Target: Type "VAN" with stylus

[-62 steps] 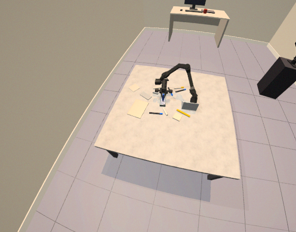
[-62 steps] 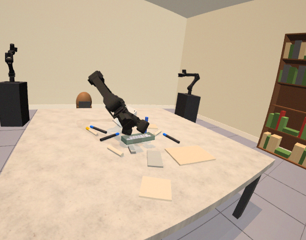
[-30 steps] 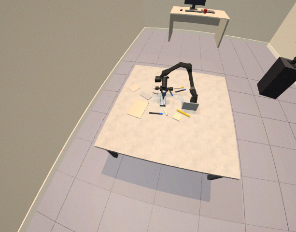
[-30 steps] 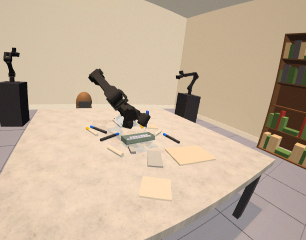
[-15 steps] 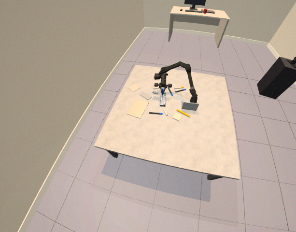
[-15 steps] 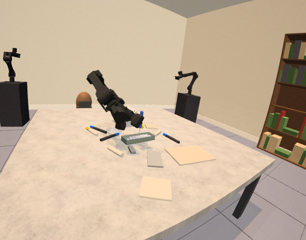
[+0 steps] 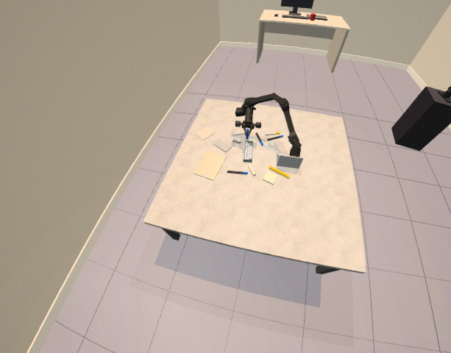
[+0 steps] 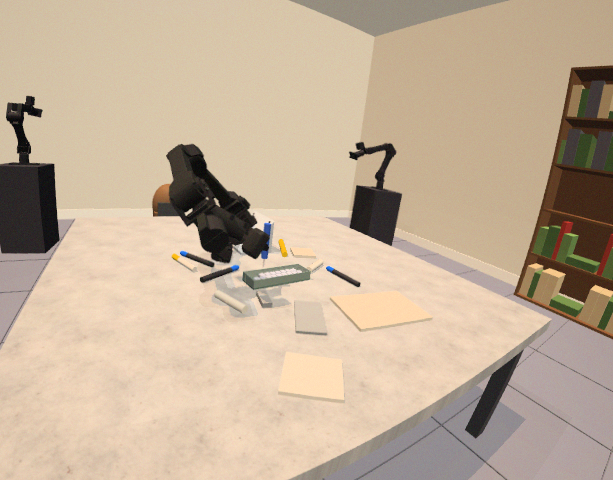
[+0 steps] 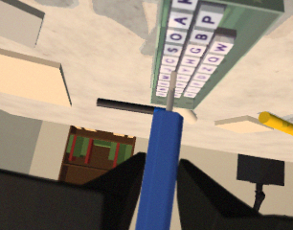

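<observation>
My gripper [image 7: 247,131] [image 9: 161,163] is shut on the blue stylus [image 7: 247,134] [image 8: 268,232] [image 9: 160,192], with a black finger on each side of it in the wrist view. The stylus is nearly upright, its thin grey tip pointing down. The green keyboard [image 7: 248,151] [image 8: 276,277] [image 9: 252,19] with white letter keys lies on the table below. In the wrist view the tip overlaps the middle key columns, near H and Y; A, P and W show farther up. The tip appears raised near one end of the keyboard; no contact with a key can be made out.
A black, blue-capped marker [image 7: 235,172] [image 8: 343,276] and a pale stick [image 7: 251,169] lie near the keyboard. Beside it are a grey pad [image 7: 222,145] [image 8: 310,317], a tan pad [image 7: 210,165] [image 8: 379,310], a yellow bar [image 7: 279,171] [image 9: 281,124] and a grey upright panel [image 7: 289,161].
</observation>
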Controlling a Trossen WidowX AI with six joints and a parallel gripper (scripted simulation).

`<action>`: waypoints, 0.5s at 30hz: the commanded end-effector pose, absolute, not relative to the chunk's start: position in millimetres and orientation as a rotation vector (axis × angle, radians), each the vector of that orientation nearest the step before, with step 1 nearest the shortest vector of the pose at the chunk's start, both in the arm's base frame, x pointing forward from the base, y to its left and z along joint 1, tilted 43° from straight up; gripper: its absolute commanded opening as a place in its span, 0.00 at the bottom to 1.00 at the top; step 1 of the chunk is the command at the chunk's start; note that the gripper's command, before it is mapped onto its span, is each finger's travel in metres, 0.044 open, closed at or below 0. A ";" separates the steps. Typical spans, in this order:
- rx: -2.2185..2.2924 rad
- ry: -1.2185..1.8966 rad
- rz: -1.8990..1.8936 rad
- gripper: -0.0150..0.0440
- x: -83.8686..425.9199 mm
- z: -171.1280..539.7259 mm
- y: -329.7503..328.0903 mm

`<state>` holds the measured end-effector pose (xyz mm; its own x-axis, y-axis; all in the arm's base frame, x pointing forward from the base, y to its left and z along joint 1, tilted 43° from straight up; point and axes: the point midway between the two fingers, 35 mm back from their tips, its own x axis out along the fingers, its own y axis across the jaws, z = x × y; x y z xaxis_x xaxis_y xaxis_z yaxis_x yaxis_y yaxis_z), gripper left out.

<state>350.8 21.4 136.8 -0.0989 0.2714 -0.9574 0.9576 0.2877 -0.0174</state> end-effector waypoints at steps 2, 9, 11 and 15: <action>1.153 1.585 -0.880 0.25 354.2 133.4 15.1; 1.153 1.585 -0.880 0.25 356.0 124.6 7.1; 1.153 1.585 -0.880 0.25 356.0 124.6 7.1; 1.153 1.585 -0.880 0.25 356.0 124.6 7.1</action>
<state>356.3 6.6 125.9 -0.0980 0.2705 -0.9577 0.9571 0.2894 -0.0162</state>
